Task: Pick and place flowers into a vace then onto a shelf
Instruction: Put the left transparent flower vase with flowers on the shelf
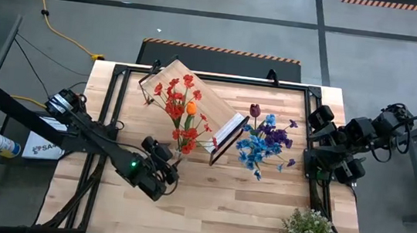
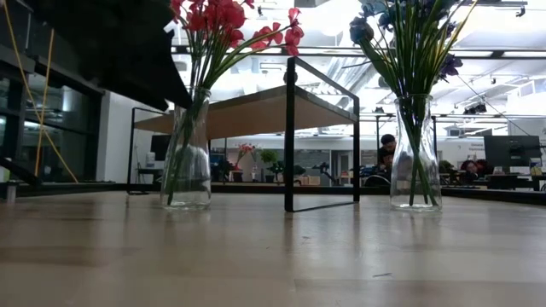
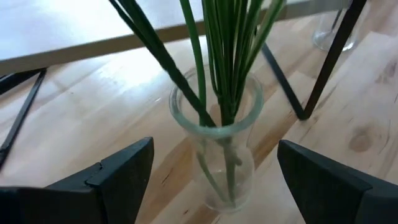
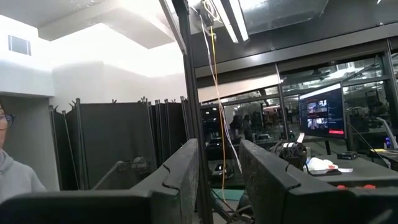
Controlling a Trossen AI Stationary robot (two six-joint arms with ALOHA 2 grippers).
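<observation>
Left pincer (image 1: 166, 168), released wide, is held just short of the glass vase (image 3: 219, 152) w/ red flowers (image 1: 182, 106); vase stands upright on the desk (image 1: 207, 202) beside the shelf (image 1: 194, 103). Right arm is parked far off, so left is nearer.

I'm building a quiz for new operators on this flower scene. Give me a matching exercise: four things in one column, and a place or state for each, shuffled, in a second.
Things:
1. red flowers
2. blue and purple flowers
3. left gripper
4. right gripper

Places or states:
A. raised at the table's right edge, holding nothing
B. in a glass vase beside the shelf, on its left
C. open, near the red bouquet's vase
D. in a glass vase to the shelf's right

Pairs: 1-B, 2-D, 3-C, 4-A
</observation>
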